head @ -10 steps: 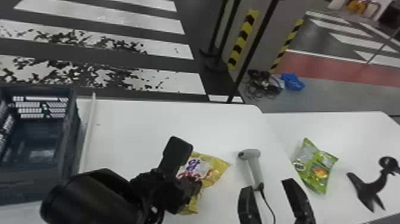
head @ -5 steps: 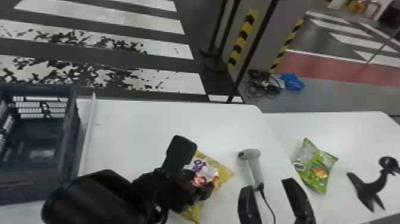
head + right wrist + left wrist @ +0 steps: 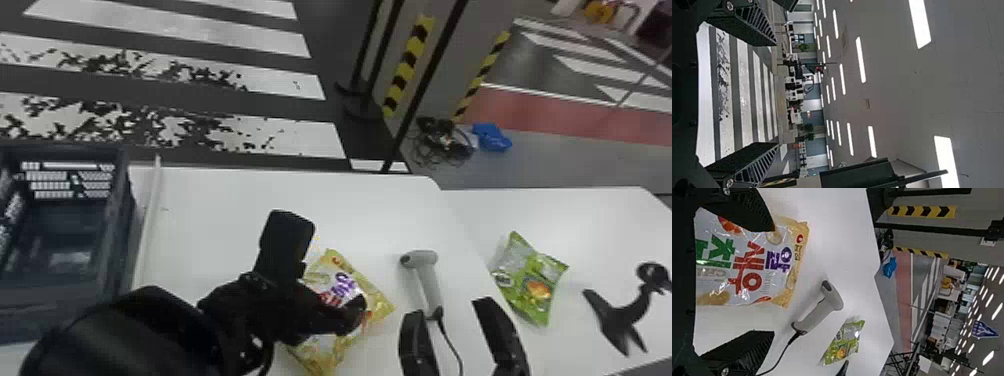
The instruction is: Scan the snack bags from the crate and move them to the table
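In the head view my left gripper (image 3: 320, 300) is over the yellow snack bag (image 3: 372, 298), covering part of it. The left wrist view has the left gripper (image 3: 772, 282) open, one finger overlapping the yellow bag (image 3: 756, 268), the other off to its side over bare table. My right gripper (image 3: 462, 335) stands open near the front edge, beside the grey scanner (image 3: 427, 280); its fingers are spread with nothing between them in the right wrist view (image 3: 775, 94). A green snack bag (image 3: 532, 280) lies right of the scanner. The dark crate (image 3: 120, 240) is at the left.
A black stand (image 3: 620, 315) is at the far right of the white table (image 3: 225, 195). The scanner's cable (image 3: 450, 340) runs toward the front edge. A pale strip (image 3: 150, 220) lies between crate and table surface. Dark posts rise behind the table.
The left gripper has shifted slightly, and the yellow bag lies turned and a little farther right than at first. The right gripper, scanner and green bag have stayed put.
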Action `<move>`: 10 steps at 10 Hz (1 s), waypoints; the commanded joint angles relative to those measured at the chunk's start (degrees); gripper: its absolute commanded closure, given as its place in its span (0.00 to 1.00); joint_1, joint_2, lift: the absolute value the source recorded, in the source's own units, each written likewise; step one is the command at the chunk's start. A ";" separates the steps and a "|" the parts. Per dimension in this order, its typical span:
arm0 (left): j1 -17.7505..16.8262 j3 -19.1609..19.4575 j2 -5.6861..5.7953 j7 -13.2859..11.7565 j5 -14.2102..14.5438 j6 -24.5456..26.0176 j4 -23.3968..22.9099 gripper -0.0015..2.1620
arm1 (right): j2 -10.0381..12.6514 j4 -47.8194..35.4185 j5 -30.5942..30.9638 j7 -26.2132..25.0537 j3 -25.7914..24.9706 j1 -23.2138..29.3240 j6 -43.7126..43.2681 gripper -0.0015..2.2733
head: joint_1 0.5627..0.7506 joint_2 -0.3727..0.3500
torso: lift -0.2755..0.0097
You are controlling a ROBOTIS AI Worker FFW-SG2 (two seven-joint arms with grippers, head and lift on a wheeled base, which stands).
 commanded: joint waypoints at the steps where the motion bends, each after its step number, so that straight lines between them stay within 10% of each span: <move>1: 1.98 4.33 0.27 0.03 -0.25 -0.25 -2.85 0.01 | -0.08 0.00 0.03 0.00 0.15 -0.17 0.11 0.04 | 0.70 0.03 | 0.63; 3: 4.96 7.84 2.38 1.96 -3.15 -5.35 -5.93 0.01 | -0.08 0.44 0.03 0.00 0.15 -0.52 0.11 0.04 | 0.70 0.03 | 0.63; 7: 12.35 19.80 10.20 5.65 -0.86 -13.08 -13.14 0.02 | -0.08 2.28 1.26 0.00 1.29 -2.63 1.17 0.04 | 0.70 0.03 | 0.63; 10: 19.11 28.59 12.57 5.65 2.83 -20.11 -18.32 0.02 | -0.16 3.43 2.14 0.00 1.73 -3.60 1.17 0.04 | 0.70 0.24 | 0.63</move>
